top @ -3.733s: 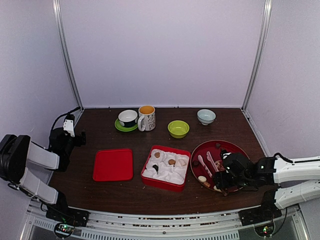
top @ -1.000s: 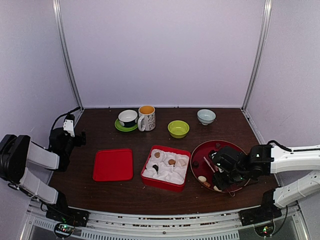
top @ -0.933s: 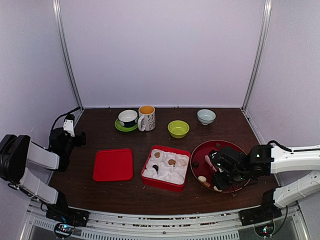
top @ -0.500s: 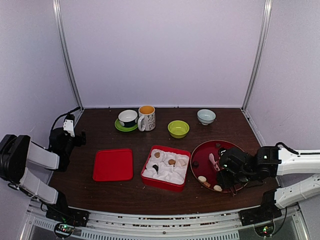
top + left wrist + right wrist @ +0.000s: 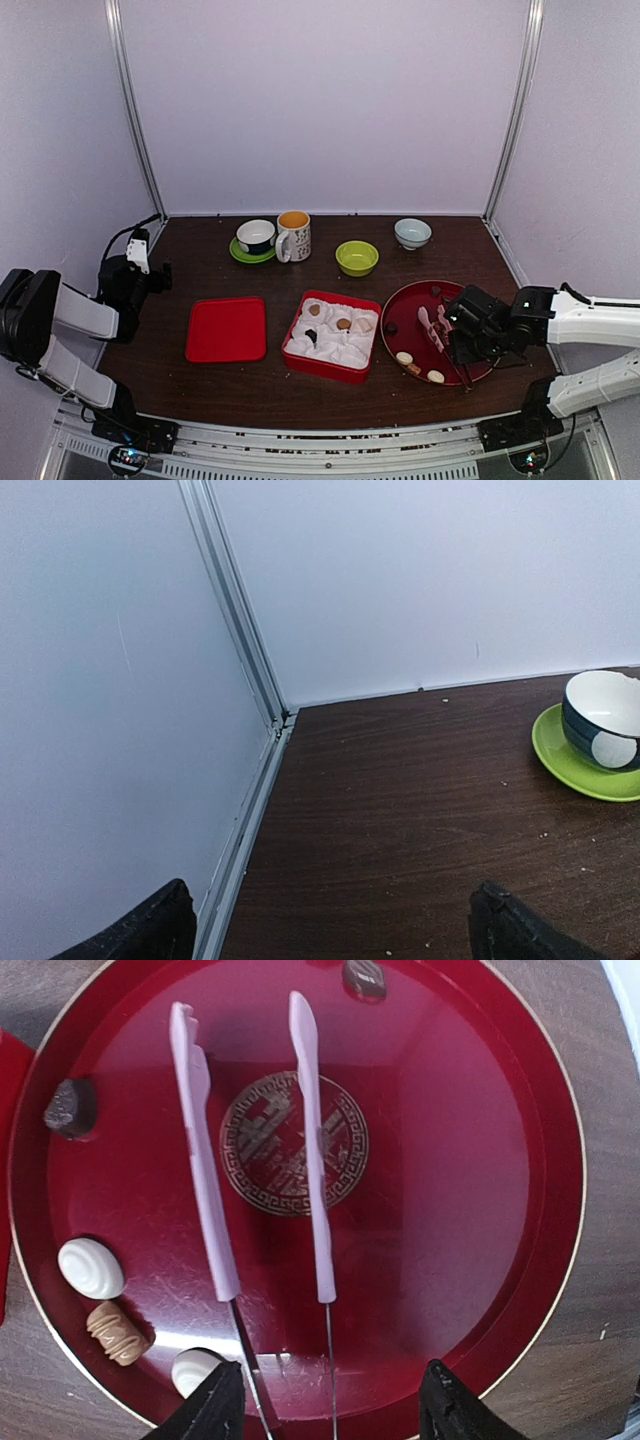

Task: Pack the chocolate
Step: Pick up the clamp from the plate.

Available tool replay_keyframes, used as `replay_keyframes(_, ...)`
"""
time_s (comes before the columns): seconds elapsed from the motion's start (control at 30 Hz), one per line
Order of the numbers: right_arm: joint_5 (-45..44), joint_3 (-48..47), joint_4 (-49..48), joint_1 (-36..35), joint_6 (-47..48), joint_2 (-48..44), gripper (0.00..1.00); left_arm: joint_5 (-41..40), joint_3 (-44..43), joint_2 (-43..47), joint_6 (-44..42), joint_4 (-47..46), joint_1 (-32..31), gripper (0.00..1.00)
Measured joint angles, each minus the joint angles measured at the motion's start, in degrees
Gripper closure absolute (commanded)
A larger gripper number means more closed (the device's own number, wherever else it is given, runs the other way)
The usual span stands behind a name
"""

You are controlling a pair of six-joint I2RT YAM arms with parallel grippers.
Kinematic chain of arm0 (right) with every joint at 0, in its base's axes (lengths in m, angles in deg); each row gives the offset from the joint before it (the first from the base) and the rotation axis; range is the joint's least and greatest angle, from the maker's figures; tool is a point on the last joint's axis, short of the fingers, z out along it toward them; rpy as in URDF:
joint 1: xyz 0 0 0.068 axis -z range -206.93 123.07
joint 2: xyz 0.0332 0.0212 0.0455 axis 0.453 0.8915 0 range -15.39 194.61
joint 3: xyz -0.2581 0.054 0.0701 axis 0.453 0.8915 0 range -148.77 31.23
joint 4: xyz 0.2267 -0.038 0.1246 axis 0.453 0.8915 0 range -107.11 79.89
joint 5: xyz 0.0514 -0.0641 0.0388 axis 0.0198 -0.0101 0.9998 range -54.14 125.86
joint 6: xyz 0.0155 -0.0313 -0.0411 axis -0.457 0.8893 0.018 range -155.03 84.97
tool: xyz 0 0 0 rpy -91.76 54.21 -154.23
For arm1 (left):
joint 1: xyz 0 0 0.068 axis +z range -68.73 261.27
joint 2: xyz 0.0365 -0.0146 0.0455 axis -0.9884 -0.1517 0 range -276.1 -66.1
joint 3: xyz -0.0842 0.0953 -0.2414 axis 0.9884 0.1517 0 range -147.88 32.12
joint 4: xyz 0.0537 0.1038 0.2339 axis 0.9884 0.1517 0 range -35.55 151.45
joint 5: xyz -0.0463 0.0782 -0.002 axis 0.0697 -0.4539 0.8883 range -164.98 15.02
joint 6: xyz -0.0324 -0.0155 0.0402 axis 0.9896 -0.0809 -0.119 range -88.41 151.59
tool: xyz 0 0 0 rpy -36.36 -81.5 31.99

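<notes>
a glossy round red plate with a gold emblem sits on a dark wood-grain surface. loose chocolate lies near its rim: two smooth cream-white domes, a ridged tan log and two dark lumps. more pieces rest in crinkled white paper inside a square red box just left of the plate. the black right fingers are spread wide either side of the thin metal stems of pink-tipped tongs; contact cannot be told. the left fingers, also spread wide, hover at the table's left edge, well away from a lime-green saucer.
</notes>
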Motion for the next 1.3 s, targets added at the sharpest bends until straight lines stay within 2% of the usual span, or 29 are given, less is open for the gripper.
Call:
replay_keyframes(0.07, 1.42, 1.22, -1.09, 1.44, 0.37, -0.11, 0.40, 0.00, 0.00, 0.00, 0.00, 0.00, 0.00, 0.02)
replay_keyframes(0.2, 4.57, 2.67, -2.67, 2.45, 1.79, -0.09, 0.31, 0.00, 0.00, 0.00, 0.00, 0.00, 0.00, 0.02)
replay_keyframes(0.47, 8.74, 5.44, -6.78, 2.47, 2.75, 0.37, 0.30, 0.00, 0.00, 0.00, 0.00, 0.00, 0.00, 0.02)
replay_keyframes(0.67, 9.03, 6.64, -8.85, 2.49, 2.82, 0.44, 0.40, 0.00, 0.00, 0.00, 0.00, 0.00, 0.00, 0.02)
replay_keyframes(0.9, 9.07, 7.08, -11.47, 2.47, 2.38, 1.57, 0.43, 0.00, 0.00, 0.00, 0.00, 0.00, 0.00, 0.02)
replay_keyframes(1.07, 9.16, 7.63, -12.79, 2.47, 1.95, 3.04, 0.56, 0.00, 0.00, 0.00, 0.00, 0.00, 0.00, 0.02)
replay_keyframes(1.3, 9.31, 7.80, -14.21, 1.36, 1.14, 3.96, 0.63, 0.00, 0.00, 0.00, 0.00, 0.00, 0.00, 0.02)
